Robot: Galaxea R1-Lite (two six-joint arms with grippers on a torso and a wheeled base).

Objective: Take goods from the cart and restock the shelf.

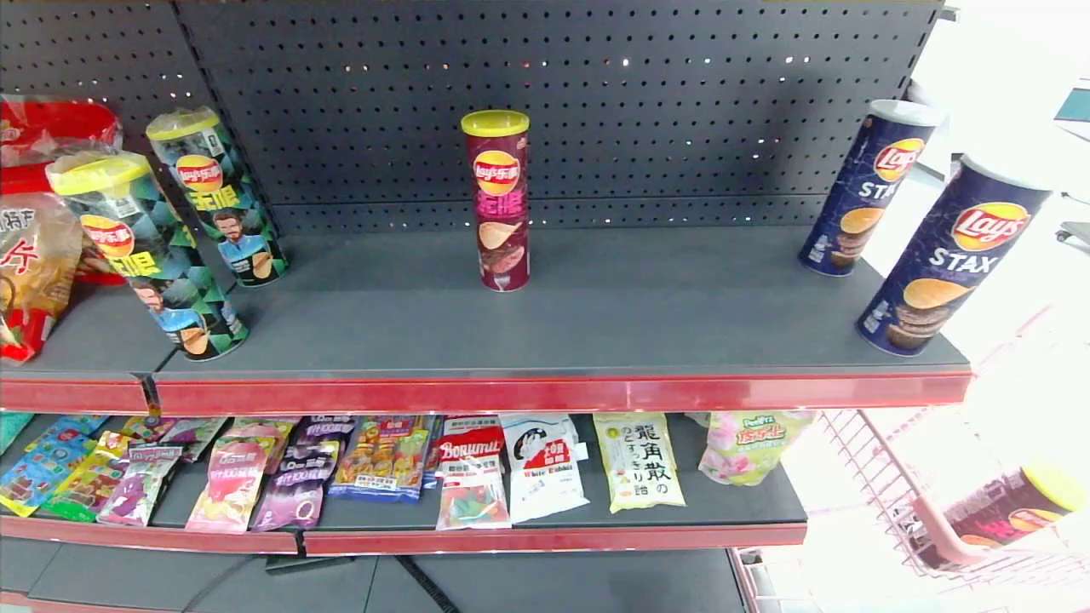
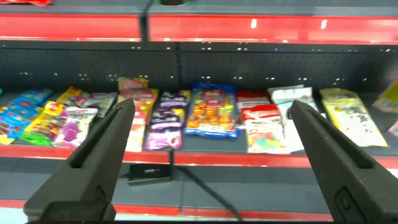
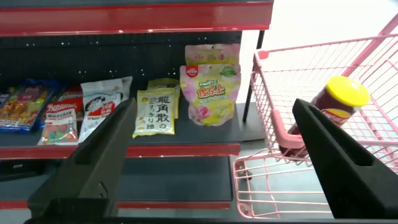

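Observation:
A maroon chip can with a yellow lid lies in the pink wire cart at the lower right. The same can sits tilted inside the cart ahead of my right gripper, which is open and empty, short of the cart. A matching maroon can stands upright mid-back on the upper shelf. My left gripper is open and empty, facing the lower shelf's snack packets.
Two green-black cans stand at the shelf's left, two blue cans at its right, with bare shelf between. Snack bags fill the far left. Flat packets line the lower shelf. A cable lies below.

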